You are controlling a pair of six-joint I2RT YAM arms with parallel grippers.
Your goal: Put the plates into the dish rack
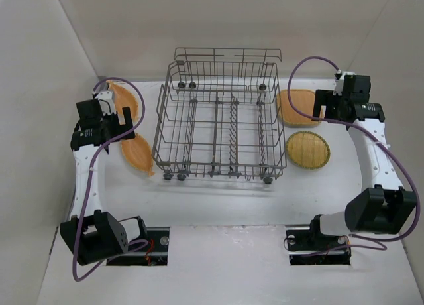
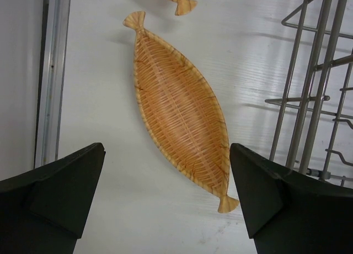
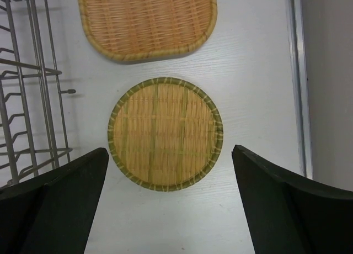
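Observation:
The grey wire dish rack (image 1: pixel 218 119) stands mid-table with nothing in it. Two orange leaf-shaped plates lie left of it, a far one (image 1: pixel 124 98) and a near one (image 1: pixel 138 154). My left gripper (image 1: pixel 124 124) hovers between them, open. In the left wrist view the near leaf plate (image 2: pixel 179 113) lies flat just ahead of the open left gripper (image 2: pixel 166 154). Right of the rack lie a rounded-rectangular plate (image 1: pixel 298 107) and a round yellowish plate (image 1: pixel 308 150). My right gripper (image 1: pixel 323 111) hangs open above them. The right wrist view has the round plate (image 3: pixel 165 133) ahead of the open gripper (image 3: pixel 170 152).
White walls close in the table on the left, back and right. The rack's wires (image 2: pixel 314 88) stand close to the right of the left gripper. Rack wires (image 3: pixel 33 99) also flank the right gripper on its left. A metal strip (image 3: pixel 298 77) runs along the table's right edge.

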